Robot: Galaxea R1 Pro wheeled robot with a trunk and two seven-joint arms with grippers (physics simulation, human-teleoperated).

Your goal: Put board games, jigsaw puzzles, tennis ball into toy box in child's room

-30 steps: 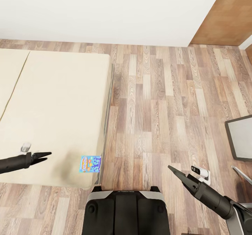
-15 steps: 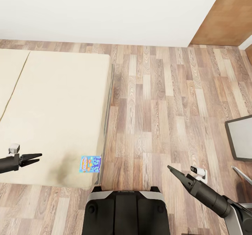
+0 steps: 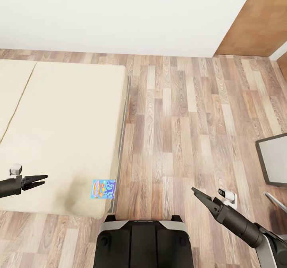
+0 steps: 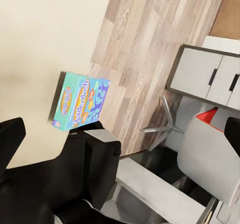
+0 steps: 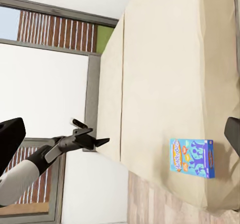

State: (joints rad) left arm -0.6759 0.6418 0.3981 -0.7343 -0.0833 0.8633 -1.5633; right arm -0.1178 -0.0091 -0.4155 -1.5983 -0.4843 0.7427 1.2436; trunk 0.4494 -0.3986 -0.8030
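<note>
A blue board game [image 3: 103, 188] lies flat on the beige bed [image 3: 63, 120], near its near right corner by the edge. It also shows in the wrist views [image 4: 80, 101] [image 5: 192, 157]. My left gripper [image 3: 44, 180] hovers open over the mattress, well to the left of the game and holding nothing. My right gripper [image 3: 194, 190] hangs over the wooden floor to the right of the bed, its fingers wide apart and empty. The left gripper [image 5: 106, 141] shows from the side in the right wrist view. The toy box, jigsaw puzzles and tennis ball are out of view.
A grey-topped, dark-rimmed surface [image 3: 275, 158] stands at the right edge, with a metal chair leg [image 3: 275, 199] just in front of it. White drawers of the table [image 4: 200, 74] appear beyond the floor. My base [image 3: 143, 240] stands by the bed's corner. A white wall [image 3: 119, 12] runs behind.
My left gripper has pulled back to the left over the mattress, away from the blue game. The head view has shifted slightly; the right arm has barely moved.
</note>
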